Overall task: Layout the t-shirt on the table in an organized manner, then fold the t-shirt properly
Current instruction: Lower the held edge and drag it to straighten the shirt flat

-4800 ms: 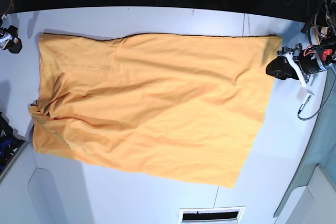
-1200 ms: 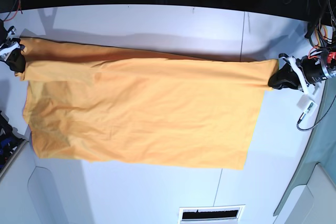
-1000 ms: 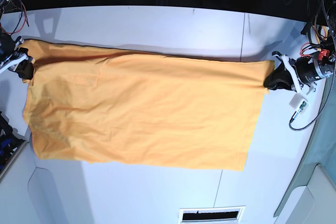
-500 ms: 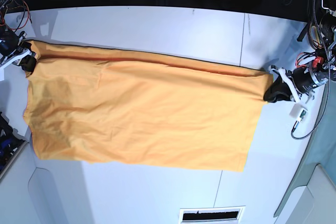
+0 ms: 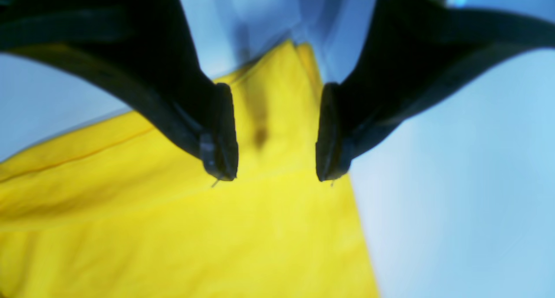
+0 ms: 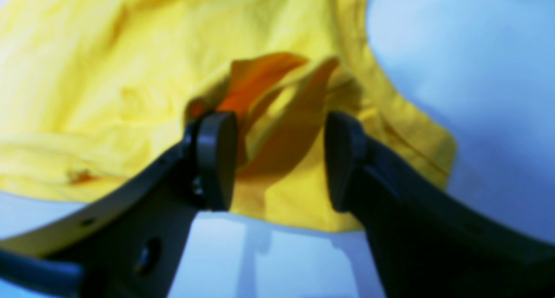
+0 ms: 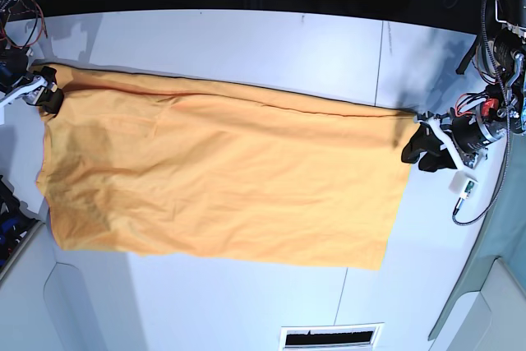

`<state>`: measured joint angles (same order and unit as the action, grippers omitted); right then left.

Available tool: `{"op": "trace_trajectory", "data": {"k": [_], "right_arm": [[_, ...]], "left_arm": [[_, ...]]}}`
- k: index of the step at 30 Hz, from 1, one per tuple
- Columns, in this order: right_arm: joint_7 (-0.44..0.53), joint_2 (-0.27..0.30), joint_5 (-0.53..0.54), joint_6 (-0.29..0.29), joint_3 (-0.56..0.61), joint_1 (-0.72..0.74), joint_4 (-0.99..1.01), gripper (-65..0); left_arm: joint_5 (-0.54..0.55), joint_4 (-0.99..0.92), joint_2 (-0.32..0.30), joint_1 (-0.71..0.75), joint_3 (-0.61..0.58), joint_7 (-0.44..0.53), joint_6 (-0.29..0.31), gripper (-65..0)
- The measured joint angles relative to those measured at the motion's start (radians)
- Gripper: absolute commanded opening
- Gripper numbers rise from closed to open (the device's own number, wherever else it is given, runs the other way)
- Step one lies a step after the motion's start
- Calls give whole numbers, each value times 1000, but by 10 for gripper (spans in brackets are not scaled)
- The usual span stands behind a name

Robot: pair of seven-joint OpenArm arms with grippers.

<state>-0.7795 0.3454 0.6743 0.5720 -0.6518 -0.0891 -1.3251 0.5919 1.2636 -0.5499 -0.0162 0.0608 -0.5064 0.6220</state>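
The orange-yellow t-shirt (image 7: 222, 178) lies spread flat across the white table (image 7: 246, 39), its long side running left to right. My left gripper (image 7: 419, 150) is at the shirt's right edge. In the left wrist view it (image 5: 276, 176) is open, jaws apart, with the shirt's corner (image 5: 260, 211) flat on the table (image 5: 455, 181) under it. My right gripper (image 7: 51, 98) is at the shirt's far left corner. In the right wrist view it (image 6: 279, 159) is open, with a raised bunch of the shirt (image 6: 269, 90) between the jaws.
A thin dark seam (image 7: 380, 63) crosses the table at the right. A slotted white vent (image 7: 331, 337) sits at the front edge. Cables and a small white box (image 7: 462, 187) hang by the left arm. Dark clutter lies beyond the table's back edge.
Both grippers, already part open at the shirt's far corners half a second ago, now stand slightly wider open. The shirt's far edge has settled onto the table. The left gripper has dropped slightly toward the front.
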Motion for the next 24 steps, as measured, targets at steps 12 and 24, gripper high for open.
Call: {"op": "trace_trajectory", "data": {"k": [12, 24], "right_arm": [[5, 3, -52, -45, -163, 2, 41, -293], [155, 8, 10, -14, -63, 12, 257, -203]], "left_arm": [[109, -1, 2, 36, 4, -62, -17, -323], [5, -82, 32, 44, 6, -17, -177, -323]]}}
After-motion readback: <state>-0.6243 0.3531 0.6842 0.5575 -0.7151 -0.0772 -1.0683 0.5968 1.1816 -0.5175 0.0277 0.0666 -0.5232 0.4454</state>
